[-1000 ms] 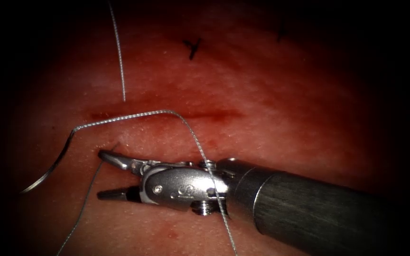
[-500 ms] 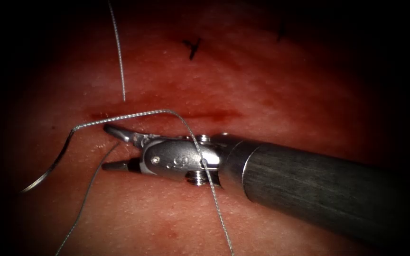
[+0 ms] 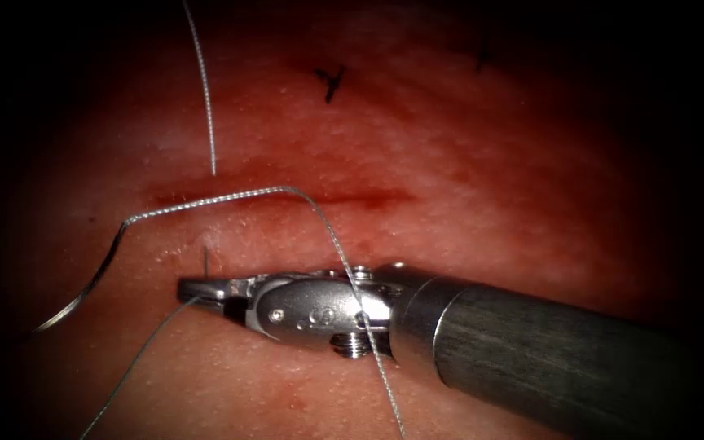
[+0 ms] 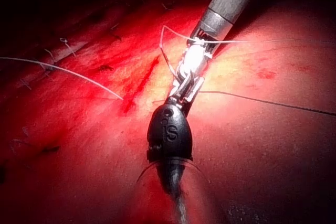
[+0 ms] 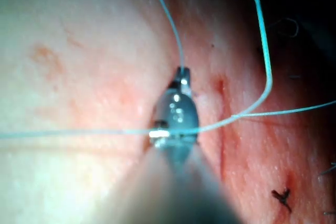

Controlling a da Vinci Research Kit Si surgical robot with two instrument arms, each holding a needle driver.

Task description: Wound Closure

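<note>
On the near side of the cut, in the endoscope view, the right arm's tool (image 3: 197,289) lay low over the tissue (image 3: 482,204), its shaft reaching in from the right. Its jaws were clenched on a thin strand of thread (image 3: 136,358) that ran from the tips down and to the left. A second stretch of thread was draped across the tool's wrist. In the right wrist view the same tool (image 5: 182,74) gripped a strand leading straight away from its tips.

Left of the tool, the curved needle (image 3: 95,281) was up off the tissue beside the left end of the cut, held by the left arm's tool and not in the tissue; its lower end faded into shadow. Thread ran from its upper end, rightward along the cut (image 3: 287,197), a horizontal slit marked with red fluid (image 3: 372,198).

Further back, another strand rose from the cut's far edge. Beyond it sat two dark cut ends of thread (image 3: 330,81).

In the left wrist view the left arm's tool (image 4: 169,129) pointed toward the right one, its jaws holding the needle.
</note>
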